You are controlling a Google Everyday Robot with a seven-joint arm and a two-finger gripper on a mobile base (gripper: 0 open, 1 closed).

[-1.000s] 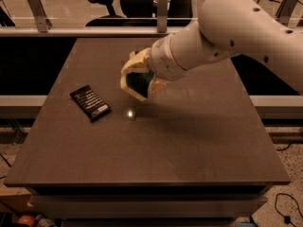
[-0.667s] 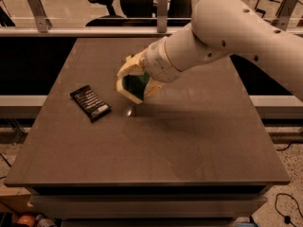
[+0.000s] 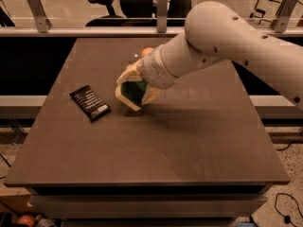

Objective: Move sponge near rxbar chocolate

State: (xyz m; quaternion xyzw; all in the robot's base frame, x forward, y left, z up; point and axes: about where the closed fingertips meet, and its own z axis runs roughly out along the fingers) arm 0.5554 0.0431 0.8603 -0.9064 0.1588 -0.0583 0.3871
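Observation:
The rxbar chocolate (image 3: 90, 102) lies flat on the brown table (image 3: 142, 150) at the left, a black wrapper with white lettering. My gripper (image 3: 133, 94) is just right of the bar, low over the table, and is shut on the sponge (image 3: 132, 91), whose dark green top and pale yellow base show between the fingers. The sponge is tilted and about a hand's width from the bar. The white arm reaches in from the upper right.
A round orange fruit (image 3: 147, 51) peeks out behind my wrist at the table's far middle. A railing and office chairs stand beyond the far edge. The table's edges drop off on all sides.
My gripper has carried the sponge a little further left and down toward the table, closer to the bar. The bar has not moved.

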